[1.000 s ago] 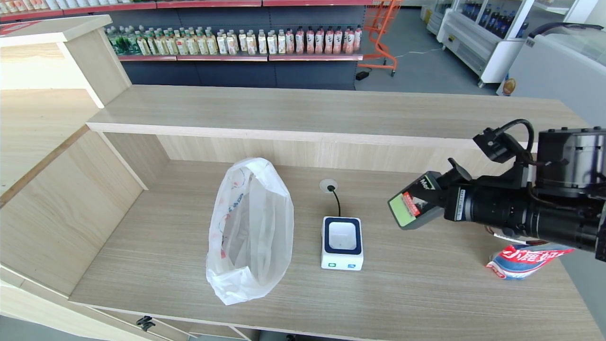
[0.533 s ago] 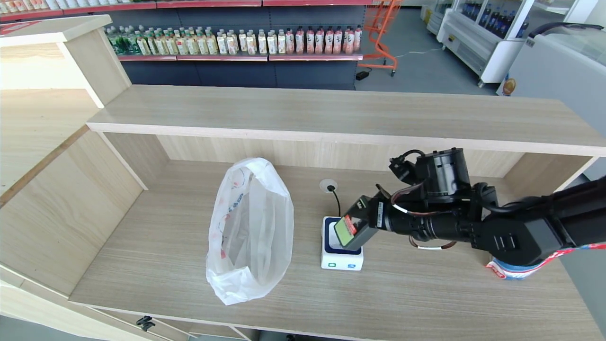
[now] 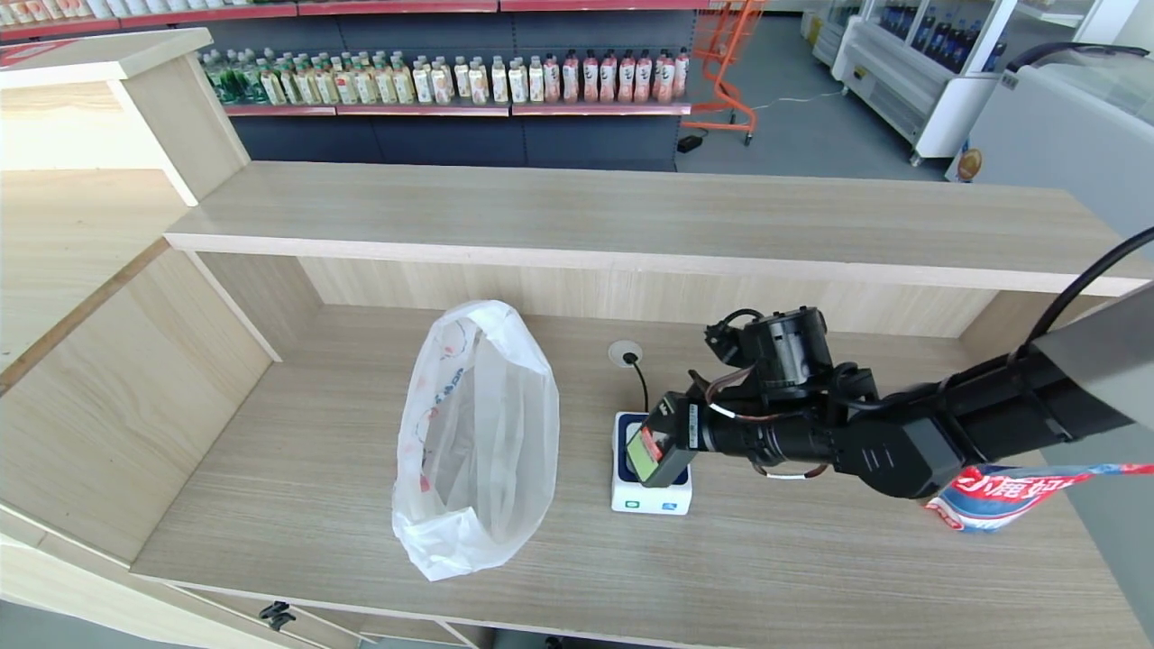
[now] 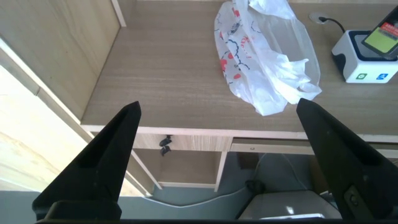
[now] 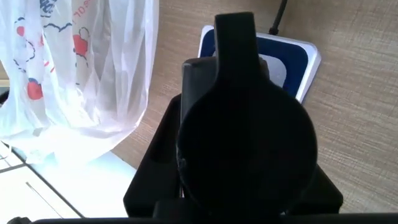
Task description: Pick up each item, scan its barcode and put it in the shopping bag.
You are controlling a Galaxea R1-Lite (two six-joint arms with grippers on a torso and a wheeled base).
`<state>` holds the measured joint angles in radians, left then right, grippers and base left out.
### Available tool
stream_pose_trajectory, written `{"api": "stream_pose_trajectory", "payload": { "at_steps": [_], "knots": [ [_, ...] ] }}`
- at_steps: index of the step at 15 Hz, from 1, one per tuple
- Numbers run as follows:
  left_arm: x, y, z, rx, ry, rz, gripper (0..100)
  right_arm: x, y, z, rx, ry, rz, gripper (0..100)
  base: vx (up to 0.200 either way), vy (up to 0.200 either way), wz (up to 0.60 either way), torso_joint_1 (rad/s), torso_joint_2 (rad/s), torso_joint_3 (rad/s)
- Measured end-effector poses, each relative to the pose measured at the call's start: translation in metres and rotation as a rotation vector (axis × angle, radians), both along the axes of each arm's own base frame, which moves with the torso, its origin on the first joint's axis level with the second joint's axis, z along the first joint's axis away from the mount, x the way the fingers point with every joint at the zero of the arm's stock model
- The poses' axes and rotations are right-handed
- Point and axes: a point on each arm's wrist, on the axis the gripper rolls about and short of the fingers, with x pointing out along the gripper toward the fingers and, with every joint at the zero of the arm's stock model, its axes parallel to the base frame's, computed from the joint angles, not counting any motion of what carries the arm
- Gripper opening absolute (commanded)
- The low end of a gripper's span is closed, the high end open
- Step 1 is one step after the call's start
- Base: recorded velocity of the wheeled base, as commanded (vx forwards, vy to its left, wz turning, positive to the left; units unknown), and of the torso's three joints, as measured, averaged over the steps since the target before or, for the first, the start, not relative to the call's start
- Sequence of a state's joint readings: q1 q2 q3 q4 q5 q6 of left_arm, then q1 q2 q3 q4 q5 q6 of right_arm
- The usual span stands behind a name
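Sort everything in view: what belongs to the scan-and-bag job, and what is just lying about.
Job: small dark box with green-and-red label, held in the right hand; white, blue-framed scanner; translucent white plastic shopping bag; red-white-blue snack packet, waiting.
Bystanders: shelf of drink bottles; orange wire rack; white freezer cabinets.

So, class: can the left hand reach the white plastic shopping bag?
Probably yes: the left hand, open, hangs by the near edge of the wooden counter, and only bare counter lies between it and the white plastic shopping bag.
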<state>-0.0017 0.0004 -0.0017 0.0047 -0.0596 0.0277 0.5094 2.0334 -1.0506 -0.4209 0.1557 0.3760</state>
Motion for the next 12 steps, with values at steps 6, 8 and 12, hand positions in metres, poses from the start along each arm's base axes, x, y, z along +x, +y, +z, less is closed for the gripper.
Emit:
{"api": "stream_pose_trajectory", "payload": {
  "at_steps": [6,8,12],
  "knots": [
    [0.0,0.0,0.0,0.0,0.0,0.0,100,0.004,0.001,-0.006,-0.029,-0.008,-0.026,0,0.0,0.0,0.0,0.0,0.0,0.0],
    [0.0,0.0,0.0,0.0,0.0,0.0,100,0.001,-0.002,0.013,0.011,-0.034,-0.043,0,0.0,0.0,0.0,0.0,0.0,0.0],
    [0.0,0.0,0.0,0.0,0.0,0.0,100,-0.034,-0.026,0.082,0.05,-0.224,-0.068,0,0.0,0.0,0.0,0.0,0.0,0.0]
  ]
}}
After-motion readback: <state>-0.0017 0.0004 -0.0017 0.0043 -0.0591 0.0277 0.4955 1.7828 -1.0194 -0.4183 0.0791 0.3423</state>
